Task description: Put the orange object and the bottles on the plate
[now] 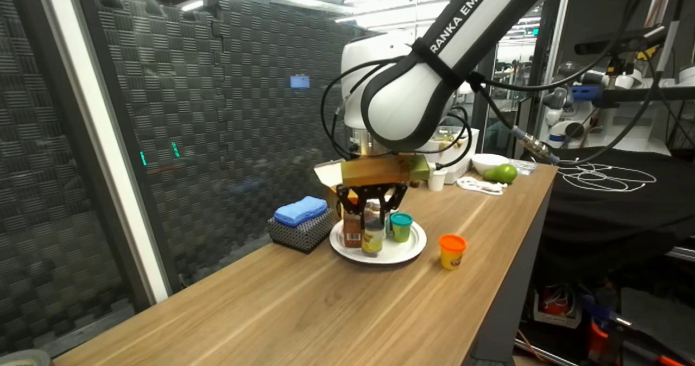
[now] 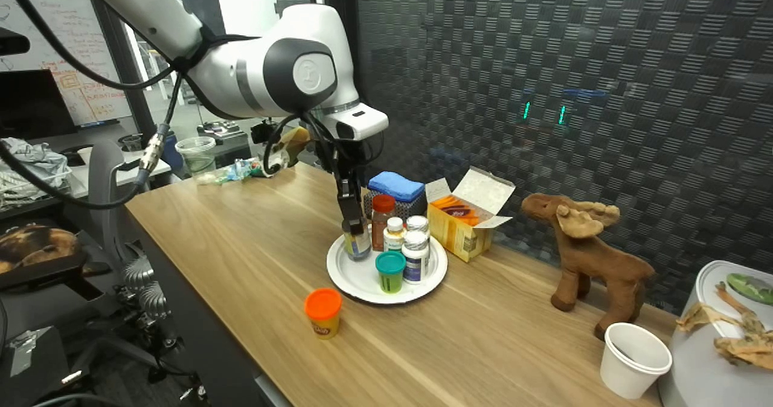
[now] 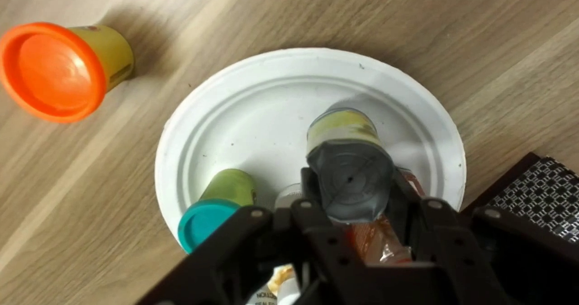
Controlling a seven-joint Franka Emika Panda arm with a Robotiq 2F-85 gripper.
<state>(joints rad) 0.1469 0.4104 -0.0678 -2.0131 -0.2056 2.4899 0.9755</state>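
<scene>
Gripper (image 3: pixel 353 185) holds yel. jar (image 3: pixel 348 162) at plate (image 3: pixel 244 128), orange-lid tub (image 3: pixel 68 72) on tbl (image 1: pixel 326 317)

At the upper left of my wrist view I see the orange-lidded yellow tub (image 3: pixel 68 71), upright, off the round white plate (image 3: pixel 262 124). Over this plate, right of centre, is the grey-topped yellowish jar (image 3: pixel 352 169); whether it touches, I cannot tell. In an exterior view, mid-frame, the teal-lidded green jar (image 2: pixel 391 272), the red-capped brown bottle (image 2: pixel 381 224) and three white-capped bottles (image 2: pixel 415 262) stand on the plate.
</scene>
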